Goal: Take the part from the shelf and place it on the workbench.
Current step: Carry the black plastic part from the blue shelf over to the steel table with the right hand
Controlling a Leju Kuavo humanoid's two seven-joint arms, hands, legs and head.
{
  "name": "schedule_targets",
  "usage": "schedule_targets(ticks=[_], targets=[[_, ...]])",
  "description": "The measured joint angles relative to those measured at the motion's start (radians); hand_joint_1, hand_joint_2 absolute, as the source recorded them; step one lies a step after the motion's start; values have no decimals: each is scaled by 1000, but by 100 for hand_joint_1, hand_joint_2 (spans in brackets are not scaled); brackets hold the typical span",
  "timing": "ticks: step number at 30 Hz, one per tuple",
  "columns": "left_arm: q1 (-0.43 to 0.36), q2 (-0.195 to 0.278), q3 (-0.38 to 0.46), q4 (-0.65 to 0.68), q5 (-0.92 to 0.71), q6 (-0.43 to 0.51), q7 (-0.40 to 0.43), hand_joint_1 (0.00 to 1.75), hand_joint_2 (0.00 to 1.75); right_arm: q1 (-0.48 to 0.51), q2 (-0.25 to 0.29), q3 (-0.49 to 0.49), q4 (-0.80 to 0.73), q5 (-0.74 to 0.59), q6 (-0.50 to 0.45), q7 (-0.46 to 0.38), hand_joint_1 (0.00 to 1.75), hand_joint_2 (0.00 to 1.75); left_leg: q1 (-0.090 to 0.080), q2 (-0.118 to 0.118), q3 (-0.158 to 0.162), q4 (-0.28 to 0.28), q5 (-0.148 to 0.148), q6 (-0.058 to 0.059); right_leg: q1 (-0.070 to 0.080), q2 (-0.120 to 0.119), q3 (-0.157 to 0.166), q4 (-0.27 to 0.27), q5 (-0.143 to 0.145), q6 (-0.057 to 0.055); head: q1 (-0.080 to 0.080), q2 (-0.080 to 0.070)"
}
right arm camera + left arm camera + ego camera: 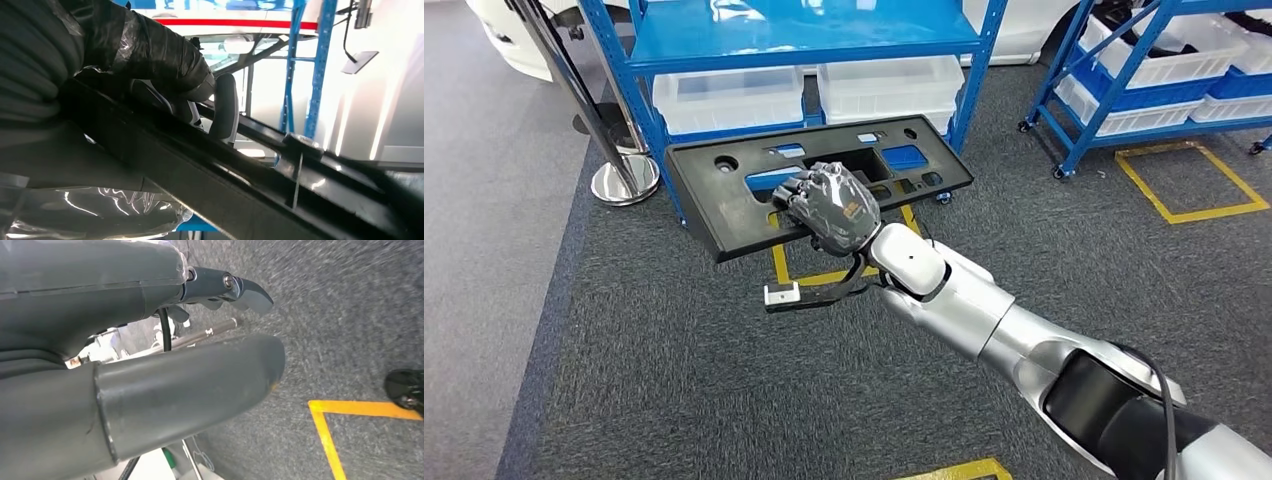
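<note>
Right hand clamped on black part; fingers through a cutout

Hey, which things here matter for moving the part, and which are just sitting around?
Job:
black panel part, held clear of the shelf
right hand, gripping it
blue shelf

Just lying about:
white bins
second blue rack
chrome stanchion base
yellow floor tape

Black part held by the right hand spans wide across the path, blue shelf with white bins close beyond the fingers, chrome post base off the part's left end, open grey carpet below the fingers
</note>
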Motion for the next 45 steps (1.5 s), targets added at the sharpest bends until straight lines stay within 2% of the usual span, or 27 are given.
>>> schedule_targets(ticks=[3, 4, 5, 6, 8, 10, 12, 14, 16, 18, 19, 20, 21, 22, 24, 26, 28, 30, 32, 34, 35, 36, 37, 39, 41, 43, 45], targets=[[4, 0, 8, 1, -2, -2, -2, 0, 0, 3, 0, 0, 2, -1, 3, 2, 175, 175, -4, 11, -30, 4, 25, 12, 1, 3, -63, 187, -115, 5, 0, 0], [6, 0, 10, 1, -2, -3, -2, 0, 0, 5, 0, 0, 3, -2, 5, 3, 175, 175, -6, 15, -40, 7, 30, 13, 2, 4, -67, 224, -130, 4, 0, 0], [8, 0, 11, 1, -2, -3, -3, 0, 0, 7, 0, 0, 3, -2, 7, 4, 175, 175, -9, 18, -48, 10, 33, 14, 4, 3, -53, 225, -127, 2, 0, 0], [9, 0, 12, 2, -2, -3, -3, 0, 0, 8, 0, 1, 3, -3, 8, 5, 175, 175, -11, 23, -54, 14, 35, 14, 5, 1, -18, 185, -110, -3, 0, 0], [11, 0, 15, 2, -2, -3, -3, 0, 0, 6, 1, 0, 3, -5, 10, 5, 175, 175, -17, 34, -59, 21, 35, 12, 16, -27, 72, 49, -73, -20, 0, 0], [12, -1, 20, 3, -2, -2, -3, 0, 0, 2, 4, 0, 2, -8, 12, 5, 175, 175, -22, 49, -63, 25, 36, 5, 27, -50, 116, -33, -61, -36, 0, 0], [11, -1, 26, 3, -2, -2, -2, 0, 0, 1, 8, 1, 2, -9, 15, 5, 175, 175, -24, 66, -65, 25, 38, -3, 29, -39, 114, -46, -57, -46, -1, 0], [10, 0, 30, 4, -2, -2, -2, 0, 0, 0, 9, 1, 2, -10, 17, 5, 175, 175, -23, 56, -71, 42, 19, -13, 21, -22, 113, -56, -46, -56, -1, 0], [12, 0, 32, 4, -2, -1, -2, 0, 0, -1, 11, 1, 2, -10, 19, 5, 175, 175, -18, 20, -105, 124, -37, -23, 14, -5, 108, -63, -35, -63, -1, 0], [14, 0, 34, 4, -2, -1, -2, 0, 0, 3, 13, 1, 2, -11, 22, 5, 175, 175, -11, 1, -161, 254, -99, -31, 12, 15, 99, -62, -28, -63, -1, 0], [14, 0, 35, 4, -3, -1, -2, 0, 0, 6, 13, 2, 2, -11, 23, 5, 175, 175, -8, -1, -179, 295, -110, -34, 11, 26, 94, -61, -25, -61, -1, 0], [15, 0, 35, 4, -3, -1, -2, 0, 0, 9, 13, 2, 2, -11, 24, 5, 175, 175, -5, -1, -180, 302, -102, -36, 10, 37, 90, -60, -22, -59, -1, 0], [16, 0, 36, 4, -3, -1, -2, 0, 0, 10, 13, 2, 2, -11, 24, 5, 175, 175, -1, -3, -161, 266, -75, -38, 8, 48, 87, -57, -20, -56, -1, 0], [17, 0, 37, 4, -3, 0, -2, 0, 0, 11, 14, 2, 2, -11, 24, 5, 175, 175, 3, -14, -127, 199, -38, -40, 7, 59, 85, -54, -18, -52, -1, 0], [19, 0, 38, 4, -3, 1, -1, 0, 0, 8, 16, 2, 2, -10, 24, 5, 175, 175, 10, -59, -67, 74, 7, -42, 6, 80, 76, -45, -13, -43, 0, 0], [21, -1, 41, 5, -3, 2, 0, 0, 0, 7, 21, 2, 2, -10, 23, 5, 175, 175, 10, -82, -52, 34, 13, -37, 6, 101, 64, -44, -4, -28, 0, 0], [22, -1, 44, 6, -4, 2, 0, 0, 0, 8, 23, 2, 2, -7, 23, 6, 175, 175, 9, -61, -53, 30, 22, -24, 4, 114, 56, -47, 6, -13, 0, 0], [23, -1, 50, 7, -4, 4, 0, 0, 0, 6, 23, 2, 3, 3, 24, 9, 175, 175, 10, -38, -56, 25, 33, -8, 5, 78, 40, -18, -18, -4, 0, 0], [26, 0, 54, 7, -5, 4, 0, 0, 0, 1, 23, 3, 4, 16, 25, 14, 175, 175, 8, -14, -63, 23, 39, 2, 5, 28, -6, 89, -86, 1, 0, 0], [28, 0, 56, 8, -6, 3, -1, 0, 0, 0, 24, 4, 6, 24, 25, 18, 175, 175, 4, 11, -70, 23, 42, 5, 4, 14, -54, 214, -142, 4, 0, 0], [28, 0, 56, 8, -7, 2, -2, 0, 0, 1, 25, 5, 7, 25, 25, 20, 175, 175, 3, 23, -71, 24, 42, 6, 4, 13, -58, 237, -146, 4, 0, 0], [28, 0, 56, 8, -6, 2, -2, 0, 0, 1, 25, 6, 9, 26, 25, 21, 175, 175, 2, 34, -72, 24, 43, 6, 4, 11, -41, 220, -132, 2, 0, 0], [27, 0, 57, 8, -6, 1, -2, 0, 0, -1, 25, 6, 10, 27, 26, 22, 175, 175, 0, 45, -71, 24, 42, 6, 7, 2, -3, 163, -104, -4, 0, 0], [27, 0, 59, 8, -6, -2, -2, 0, 0, -9, 25, 6, 10, 35, 30, 23, 175, 175, -6, 65, -69, 25, 40, 2, 19, -46, 78, 22, -61, -21, 0, 0], [26, 0, 61, 8, -6, -4, -2, 0, 0, -20, 25, 6, 11, 44, 36, 25, 175, 175, -11, 85, -69, 26, 39, -5, 32, -75, 110, -47, -53, -35, 0, 0], [23, 2, 62, 8, -8, -4, -1, 0, 0, -26, 24, 7, 12, 54, 40, 26, 175, 175, -13, 105, -67, 24, 36, -15, 31, -54, 108, -53, -49, -43, 0, 0], [22, 3, 63, 8, -11, -4, -2, 0, 0, -32, 21, 8, 13, 62, 45, 26, 175, 175, -10, 78, -73, 46, 14, -25, 24, -32, 109, -61, -41, -52, 0, 0]])
